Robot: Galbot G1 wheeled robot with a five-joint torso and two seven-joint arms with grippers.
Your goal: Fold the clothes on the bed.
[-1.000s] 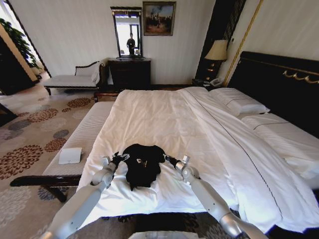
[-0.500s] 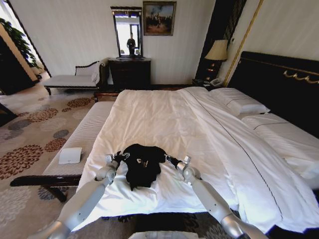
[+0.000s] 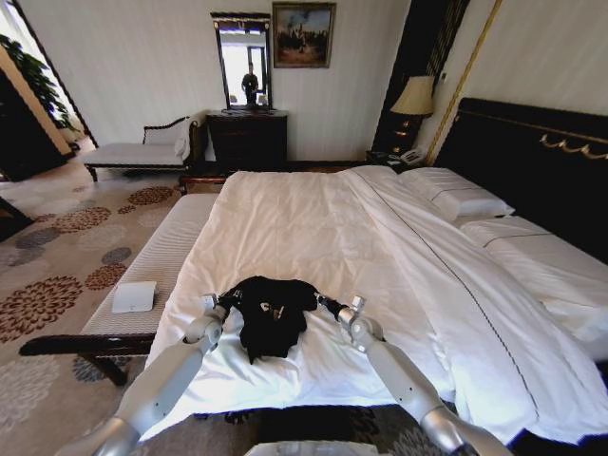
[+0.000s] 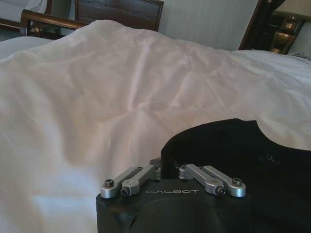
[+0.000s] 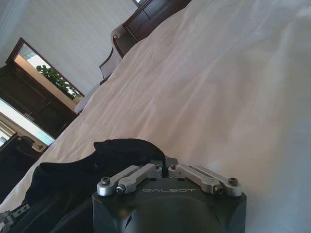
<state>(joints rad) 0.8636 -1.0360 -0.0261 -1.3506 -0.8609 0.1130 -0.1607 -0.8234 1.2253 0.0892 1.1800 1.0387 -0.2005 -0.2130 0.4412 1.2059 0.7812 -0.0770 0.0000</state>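
The clothes are one black T-shirt (image 3: 274,315), bunched with white lettering showing, near the foot of the bed (image 3: 313,228) on its white duvet. My left gripper (image 3: 231,300) is at the shirt's left edge and my right gripper (image 3: 321,304) at its right edge. In the left wrist view the left gripper (image 4: 164,167) has its fingers closed together on the rim of the black fabric (image 4: 243,155). In the right wrist view the right gripper (image 5: 163,165) is likewise pinched on a fold of the shirt (image 5: 97,167).
A pale striped bench (image 3: 161,252) runs along the bed's left side with a white box (image 3: 134,296) on it. Pillows (image 3: 456,195) and the dark headboard (image 3: 541,157) are at the far right. Wide bare duvet lies beyond the shirt.
My left gripper has shifted slightly inward to the right and come down and closed on the shirt's left edge, and the shirt's outline has hardly changed. The right arm has barely moved.
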